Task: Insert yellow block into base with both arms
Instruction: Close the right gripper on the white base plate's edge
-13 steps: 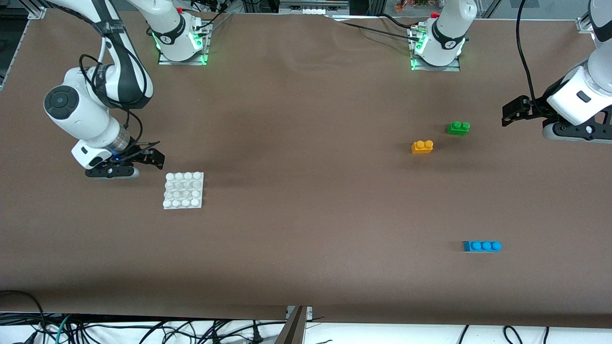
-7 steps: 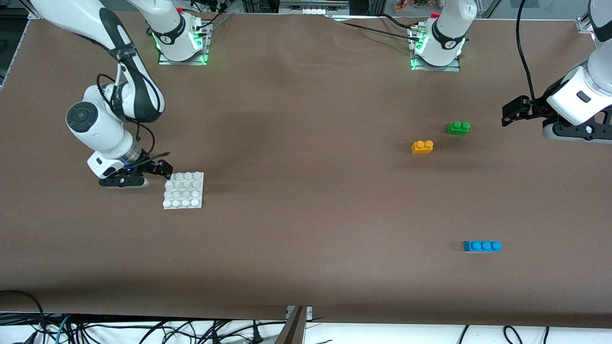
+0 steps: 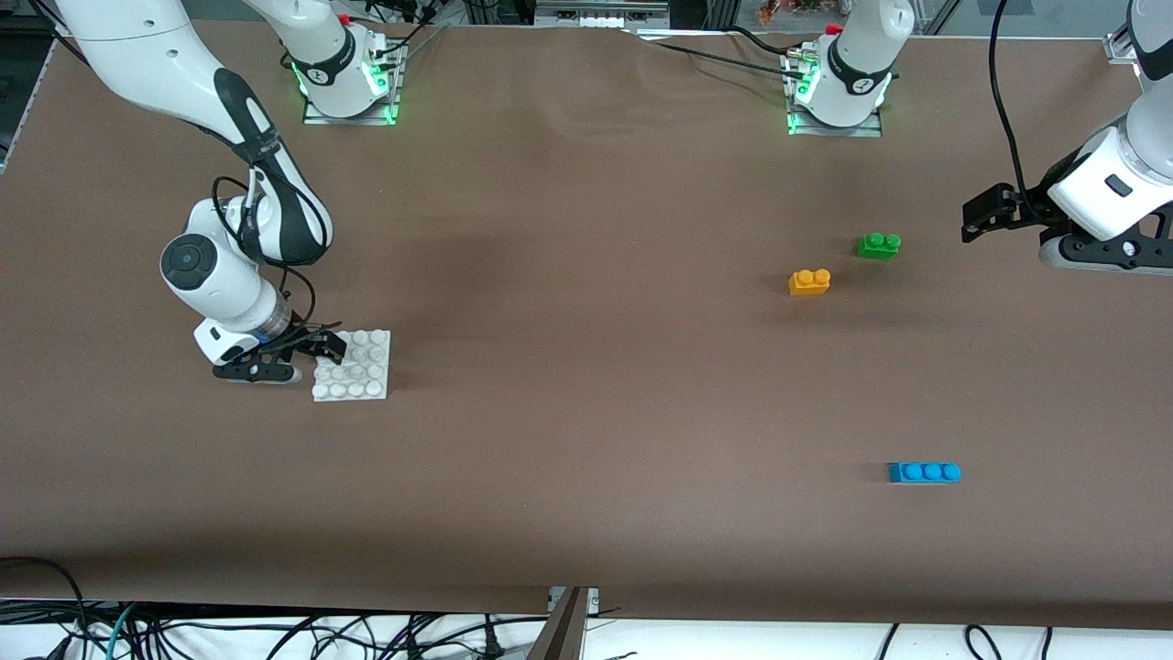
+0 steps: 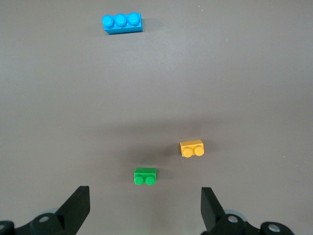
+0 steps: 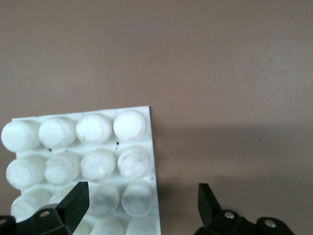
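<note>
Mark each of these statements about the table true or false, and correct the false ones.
1. The right gripper is shut on the base. False: its jaws stand open at the base's edge.
2. The yellow block lies on the table, unheld. True.
3. The green brick is stacked on the yellow block. False: they lie apart, the green one farther from the front camera.
4. The left gripper is open and holds nothing. True.
5. The blue brick sits on the base. False: it lies at the left arm's end.

Orange-yellow block [image 3: 809, 281], white studded base [image 3: 352, 366], brown table [image 3: 586, 385]
</note>
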Action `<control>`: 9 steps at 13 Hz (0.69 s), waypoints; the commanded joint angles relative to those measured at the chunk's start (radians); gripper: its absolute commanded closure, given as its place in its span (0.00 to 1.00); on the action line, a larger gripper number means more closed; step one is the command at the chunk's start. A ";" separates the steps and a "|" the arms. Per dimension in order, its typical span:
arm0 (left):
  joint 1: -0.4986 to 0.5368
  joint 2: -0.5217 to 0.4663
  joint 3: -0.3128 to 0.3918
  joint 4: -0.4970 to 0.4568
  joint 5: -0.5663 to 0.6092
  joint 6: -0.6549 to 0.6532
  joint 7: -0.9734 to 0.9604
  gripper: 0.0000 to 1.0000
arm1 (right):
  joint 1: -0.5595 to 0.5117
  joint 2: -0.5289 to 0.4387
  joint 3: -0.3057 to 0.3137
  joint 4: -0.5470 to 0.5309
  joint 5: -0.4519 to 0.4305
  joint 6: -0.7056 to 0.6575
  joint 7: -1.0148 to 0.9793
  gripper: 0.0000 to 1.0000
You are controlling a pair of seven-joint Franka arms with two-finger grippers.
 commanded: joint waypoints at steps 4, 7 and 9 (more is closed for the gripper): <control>-0.008 0.009 0.007 0.023 -0.019 -0.020 -0.009 0.00 | 0.003 0.067 0.019 0.054 0.012 0.042 0.020 0.01; -0.008 0.009 0.007 0.023 -0.019 -0.020 -0.009 0.00 | 0.002 0.082 0.019 0.051 0.011 0.066 0.009 0.02; -0.008 0.009 0.007 0.023 -0.019 -0.020 -0.009 0.00 | 0.000 0.085 0.019 0.051 0.011 0.066 0.006 0.09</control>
